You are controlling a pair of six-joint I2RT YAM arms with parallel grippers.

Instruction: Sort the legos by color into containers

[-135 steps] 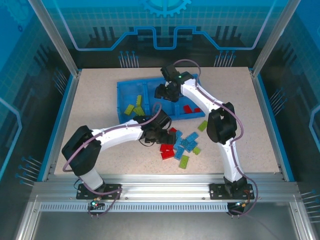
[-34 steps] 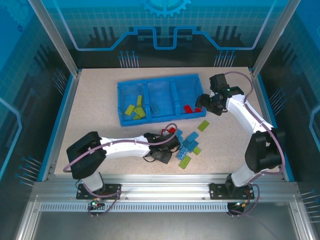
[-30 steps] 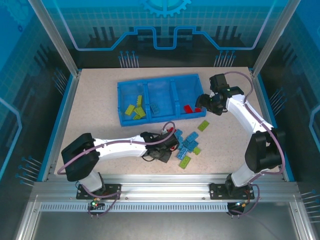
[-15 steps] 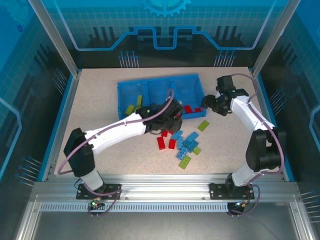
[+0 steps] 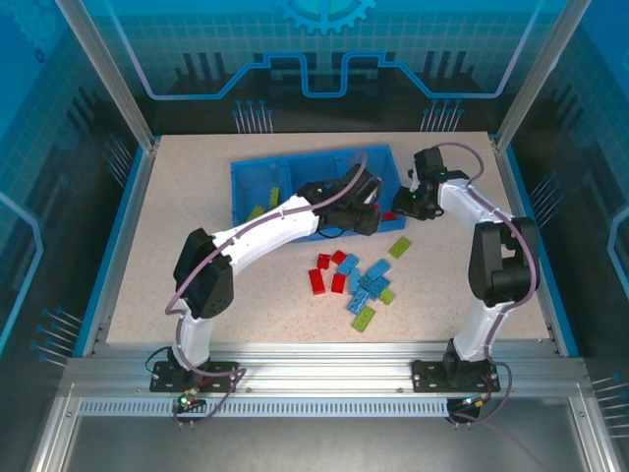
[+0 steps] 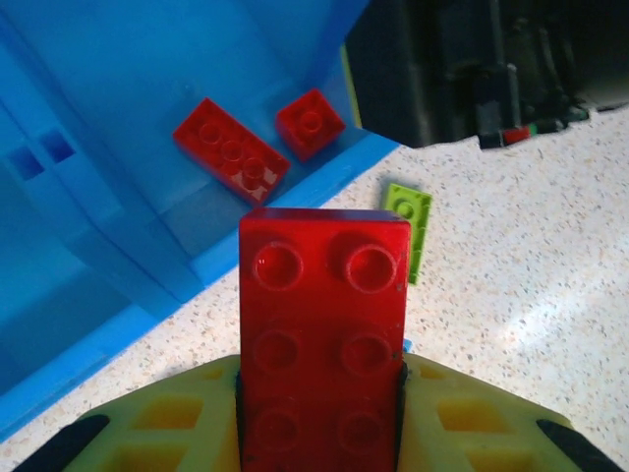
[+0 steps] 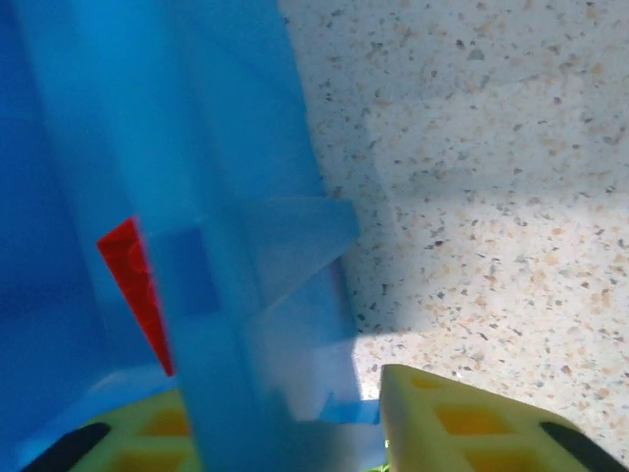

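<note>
Pinching the red brick (image 6: 322,295) by its long sides, the left gripper (image 6: 319,418) likely needs only modest force, since the brick looks light, rigid and slick. The right gripper (image 7: 285,423) straddles the tray (image 7: 226,177) at its three-o'clock wall; I cannot tell whether it is clamped.

Left gripper (image 5: 369,218) swinging up from the loose legos (image 5: 362,285) near the table's front edge to the tray's (image 5: 295,163) right compartment, carrying a red lego (image 6: 324,334) pinched in its jaws. Right gripper (image 5: 401,208) closing in, now straddling the tray's right end wall.
</note>
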